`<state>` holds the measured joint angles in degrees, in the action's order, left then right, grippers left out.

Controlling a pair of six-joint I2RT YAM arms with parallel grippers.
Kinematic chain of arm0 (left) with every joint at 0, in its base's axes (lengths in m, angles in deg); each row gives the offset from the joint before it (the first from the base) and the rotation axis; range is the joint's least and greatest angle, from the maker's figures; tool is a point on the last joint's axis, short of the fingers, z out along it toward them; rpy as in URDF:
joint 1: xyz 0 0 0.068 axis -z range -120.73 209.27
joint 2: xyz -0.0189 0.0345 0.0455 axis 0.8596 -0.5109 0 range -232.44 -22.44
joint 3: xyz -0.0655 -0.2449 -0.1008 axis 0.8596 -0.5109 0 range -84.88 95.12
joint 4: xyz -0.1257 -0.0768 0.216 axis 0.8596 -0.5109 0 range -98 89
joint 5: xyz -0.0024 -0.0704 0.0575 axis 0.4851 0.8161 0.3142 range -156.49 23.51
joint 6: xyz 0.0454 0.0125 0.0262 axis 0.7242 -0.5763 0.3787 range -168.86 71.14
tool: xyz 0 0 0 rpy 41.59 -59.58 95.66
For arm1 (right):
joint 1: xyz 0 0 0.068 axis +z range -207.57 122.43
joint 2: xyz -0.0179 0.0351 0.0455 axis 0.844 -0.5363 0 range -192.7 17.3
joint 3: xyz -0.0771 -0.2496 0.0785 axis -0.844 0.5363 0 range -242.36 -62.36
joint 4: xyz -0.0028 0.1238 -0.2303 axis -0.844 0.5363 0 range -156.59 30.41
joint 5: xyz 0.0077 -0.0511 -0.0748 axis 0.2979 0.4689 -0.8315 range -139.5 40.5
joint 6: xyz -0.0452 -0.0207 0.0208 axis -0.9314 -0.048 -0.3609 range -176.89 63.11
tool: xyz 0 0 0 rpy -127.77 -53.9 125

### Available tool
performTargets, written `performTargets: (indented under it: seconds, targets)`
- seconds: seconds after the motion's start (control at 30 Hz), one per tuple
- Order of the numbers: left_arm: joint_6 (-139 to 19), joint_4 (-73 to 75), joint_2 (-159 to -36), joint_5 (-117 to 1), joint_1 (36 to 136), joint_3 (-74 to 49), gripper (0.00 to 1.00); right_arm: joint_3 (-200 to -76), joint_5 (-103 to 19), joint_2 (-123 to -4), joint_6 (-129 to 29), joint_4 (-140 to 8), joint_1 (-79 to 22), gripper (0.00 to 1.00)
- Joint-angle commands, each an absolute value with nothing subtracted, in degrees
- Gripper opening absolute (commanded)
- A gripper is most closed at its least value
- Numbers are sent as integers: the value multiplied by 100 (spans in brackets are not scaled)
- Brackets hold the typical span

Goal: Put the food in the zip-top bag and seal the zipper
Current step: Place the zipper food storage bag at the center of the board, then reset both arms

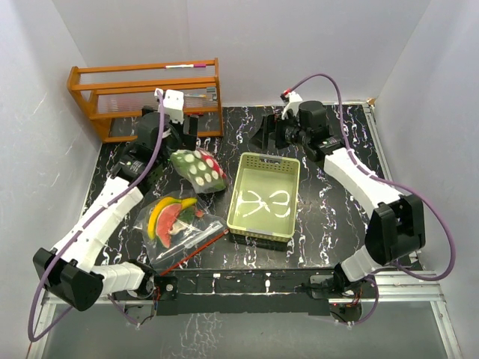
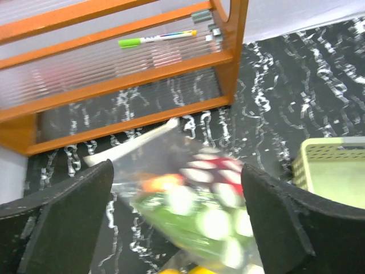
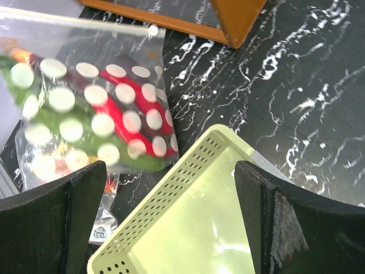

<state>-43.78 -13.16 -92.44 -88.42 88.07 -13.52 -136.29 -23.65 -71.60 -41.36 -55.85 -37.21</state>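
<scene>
Left gripper (image 2: 177,171): your fingers stand wide apart, clamped on nothing.
Beneath it: a dotted bag (image 2: 199,211), blurred, with green and red shapes inside.
Ahead of it: the orange rack (image 2: 114,85), a green marker (image 2: 157,39) on its shelf.
Right gripper (image 3: 170,168): your fingers are spread above a corner of the pale green basket (image 3: 188,228).
Food: banana (image 1: 161,206) and watermelon slice (image 1: 171,218) lie in a clear zip-top bag (image 1: 187,238), back toward the bases from your left gripper.

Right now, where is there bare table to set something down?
Bare table lies right of the basket, toward the right arm. The basket itself is empty. Crowded left of it: dotted bag and clear bag with food.
</scene>
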Motion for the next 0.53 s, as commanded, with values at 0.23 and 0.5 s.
performTargets:
  seconds: [0.23, 0.5]
  targets:
    - [-5678, -1148, -9156, -6684, 7818, -1330, 97, -13338, -3954, -6654, -2926, -5589, -3727, 98]
    - [-5826, -1098, -9113, -6333, 7504, -1488, 97, -13249, -3939, -6662, -2965, -5508, -3730, 98]
